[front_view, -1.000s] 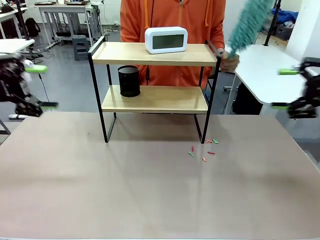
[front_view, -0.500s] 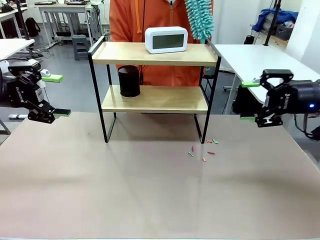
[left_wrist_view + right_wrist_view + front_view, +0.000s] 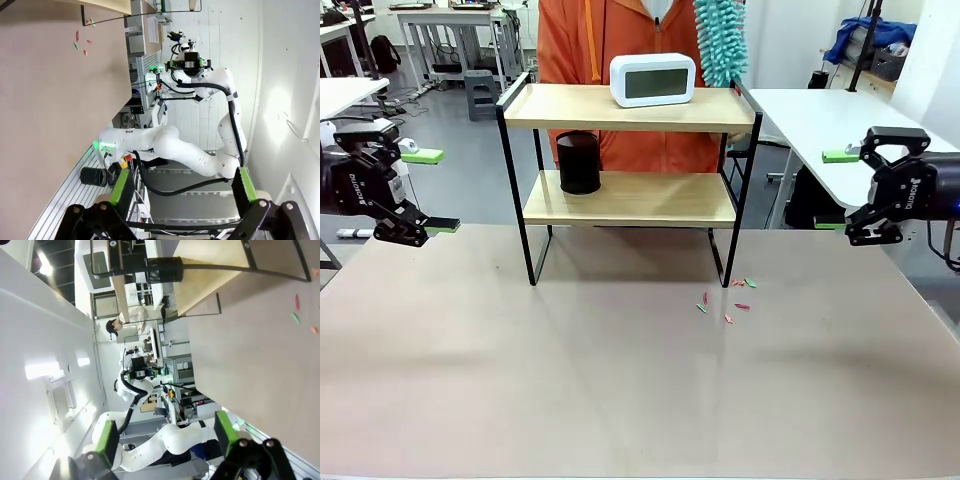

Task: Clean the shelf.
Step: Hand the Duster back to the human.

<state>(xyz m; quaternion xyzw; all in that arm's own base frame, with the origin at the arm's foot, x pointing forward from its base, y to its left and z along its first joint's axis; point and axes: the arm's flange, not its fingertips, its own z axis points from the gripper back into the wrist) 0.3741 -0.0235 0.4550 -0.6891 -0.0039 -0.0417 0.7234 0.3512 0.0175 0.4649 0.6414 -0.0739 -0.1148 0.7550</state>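
Observation:
The shelf [image 3: 630, 108] stands at the table's far middle, two wooden boards in a black frame. A white clock [image 3: 652, 80] sits on its top board and a black mesh cup [image 3: 579, 162] on the lower one. A person in orange stands behind it and holds a teal duster [image 3: 720, 40] over the top board's right end. My left gripper [image 3: 433, 191] hovers open at the table's left edge, far from the shelf. Off the table's right edge, my right gripper [image 3: 834, 191] is open too. Each wrist view shows its own gripper [image 3: 181, 186] [image 3: 166, 435] open with nothing between the fingers. The shelf [image 3: 210, 270] and the cup [image 3: 162, 269] lie sideways in the right wrist view.
Small red and green scraps [image 3: 725, 300] lie on the brown table [image 3: 620, 380] by the shelf's front right leg, and appear as scraps [image 3: 82, 42] [image 3: 300, 315] in both wrist views. A white side table [image 3: 840, 130] stands at the right.
The person shifted left and swung the duster from right of the shelf to above the top board's right end. Both arms came in toward the table; the right one then drew back slightly.

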